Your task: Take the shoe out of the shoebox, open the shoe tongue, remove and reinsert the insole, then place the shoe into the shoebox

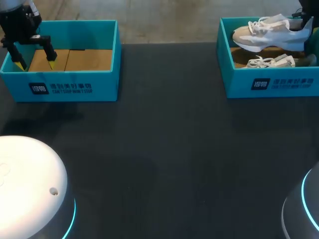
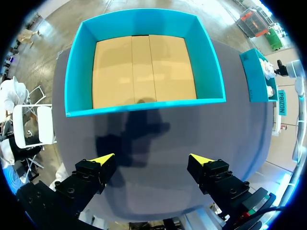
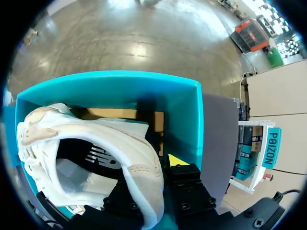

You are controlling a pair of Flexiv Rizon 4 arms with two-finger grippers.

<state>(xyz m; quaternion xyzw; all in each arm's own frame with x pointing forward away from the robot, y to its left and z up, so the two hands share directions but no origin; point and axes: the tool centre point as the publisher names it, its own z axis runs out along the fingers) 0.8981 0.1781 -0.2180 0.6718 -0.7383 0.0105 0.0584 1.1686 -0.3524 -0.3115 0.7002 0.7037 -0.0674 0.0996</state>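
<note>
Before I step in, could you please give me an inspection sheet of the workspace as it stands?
Surface: dark table, no spills seen.
Job's things: left shoebox, teal, shows only its cardboard floor; right shoebox, teal, with a second shoe lying inside; white shoe held above the right shoebox.
Clutter: nothing seen.
Grippers: left gripper open, holding nothing, raised by the left shoebox's near wall; right gripper shut on the white shoe's heel, one fingertip hidden inside it.
Cables: thin black ones at the grippers, none seen on the table.
Surroundings: white arm bases at the table's near corners.
</note>
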